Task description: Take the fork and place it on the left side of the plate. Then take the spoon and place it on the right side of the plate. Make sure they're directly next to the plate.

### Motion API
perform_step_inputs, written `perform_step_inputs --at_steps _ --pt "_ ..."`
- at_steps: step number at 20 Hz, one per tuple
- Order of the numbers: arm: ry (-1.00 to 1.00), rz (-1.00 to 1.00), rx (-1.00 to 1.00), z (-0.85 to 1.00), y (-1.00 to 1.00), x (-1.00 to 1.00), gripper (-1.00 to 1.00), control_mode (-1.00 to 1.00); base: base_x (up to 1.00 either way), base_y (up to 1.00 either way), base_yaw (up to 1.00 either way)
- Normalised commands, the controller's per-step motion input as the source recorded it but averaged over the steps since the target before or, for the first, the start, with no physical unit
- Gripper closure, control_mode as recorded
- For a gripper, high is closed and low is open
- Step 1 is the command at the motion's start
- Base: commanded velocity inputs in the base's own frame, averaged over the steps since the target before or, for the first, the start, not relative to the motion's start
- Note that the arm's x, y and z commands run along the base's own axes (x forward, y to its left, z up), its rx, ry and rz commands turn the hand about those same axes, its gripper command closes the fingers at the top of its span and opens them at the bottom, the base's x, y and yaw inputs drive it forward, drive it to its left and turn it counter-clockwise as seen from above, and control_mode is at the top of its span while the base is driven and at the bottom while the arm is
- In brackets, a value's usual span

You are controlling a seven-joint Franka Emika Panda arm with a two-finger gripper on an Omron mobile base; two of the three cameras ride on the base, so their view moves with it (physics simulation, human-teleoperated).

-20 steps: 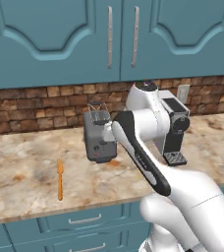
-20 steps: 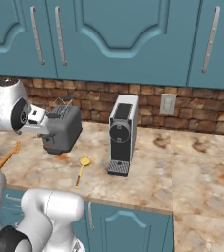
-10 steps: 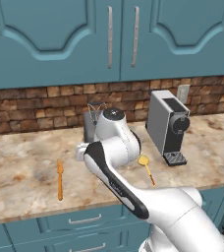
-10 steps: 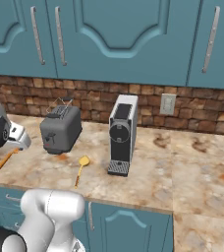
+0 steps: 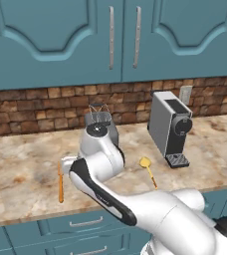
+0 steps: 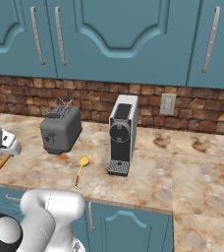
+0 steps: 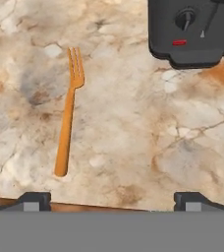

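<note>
The orange fork [image 7: 67, 118] lies flat on the marble counter with its tines pointing away from the counter's front edge. My gripper [image 7: 113, 201] is open wide above the counter, and its dark fingertips [image 7: 34, 199] stand apart with nothing between them. The fork sits ahead of the left fingertip, apart from it. From the base, the fork [image 5: 60, 183] lies just left of my lowered hand [image 5: 68, 166]; it also shows as fork [image 6: 1, 164]. The yellow spoon [image 5: 148, 169] lies further right, to the left of the coffee machine, also seen as spoon [image 6: 80, 167]. The plate is out of view.
A dark grey toaster [image 6: 60, 129] stands at the back, close behind my hand, seen up close as toaster [image 7: 197, 32]. A silver coffee machine [image 5: 170, 128] stands right of it. The counter's front edge [image 7: 109, 205] runs right below my fingertips. A brick backsplash and blue cabinets rise behind.
My arm has swung left from the toaster and lowered beside the fork. The jaws have stayed open. Fork and spoon have not moved.
</note>
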Motion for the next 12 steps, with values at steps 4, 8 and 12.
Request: perform_step_inputs --at_steps 4,8,12 --pt "0.04 0.0 0.0 -0.15 0.49 0.27 -1.0 -1.0 0.0 0.0 0.0" --pt "0.05 -0.01 0.0 -0.24 0.28 0.49 -1.0 -1.0 0.0 0.0 0.0" --pt "0.0 0.0 0.0 -0.45 0.06 0.23 -1.0 -1.0 0.0 0.0 0.0"
